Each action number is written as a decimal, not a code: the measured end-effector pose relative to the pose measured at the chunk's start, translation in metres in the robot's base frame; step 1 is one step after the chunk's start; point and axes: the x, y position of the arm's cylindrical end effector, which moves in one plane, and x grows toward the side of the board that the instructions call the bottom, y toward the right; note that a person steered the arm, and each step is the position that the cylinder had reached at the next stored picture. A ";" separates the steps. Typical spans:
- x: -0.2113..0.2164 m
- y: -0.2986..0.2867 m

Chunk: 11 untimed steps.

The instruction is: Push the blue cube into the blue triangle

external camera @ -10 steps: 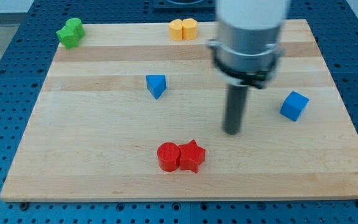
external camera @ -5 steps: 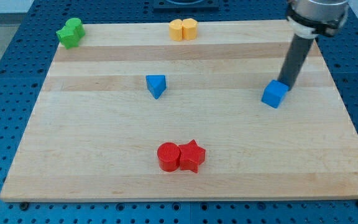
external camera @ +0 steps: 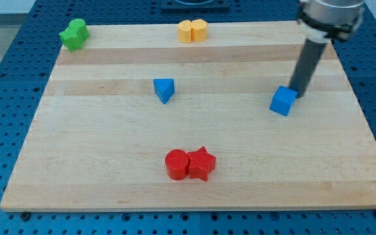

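The blue cube (external camera: 282, 100) lies on the wooden board (external camera: 109, 143) at the view's right. My tip (external camera: 297, 94) touches the cube's upper right side. The blue triangle (external camera: 164, 89) lies near the board's middle, well to the left of the cube, with open board between them.
A red cylinder (external camera: 176, 164) and a red star (external camera: 202, 163) sit together near the view's bottom. Two yellow blocks (external camera: 192, 30) sit at the top edge. A green block (external camera: 74, 34) lies at the top left corner.
My tip swung from the board's middle to the cube's upper right side. The blue cube has slid left and slightly up, toward the triangle.
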 end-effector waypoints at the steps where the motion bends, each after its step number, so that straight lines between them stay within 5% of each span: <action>1: 0.004 0.005; 3: 0.053 0.020; 5: 0.029 -0.073; 7: 0.053 0.018; 8: 0.025 0.053; 9: -0.004 0.029; 11: -0.005 -0.110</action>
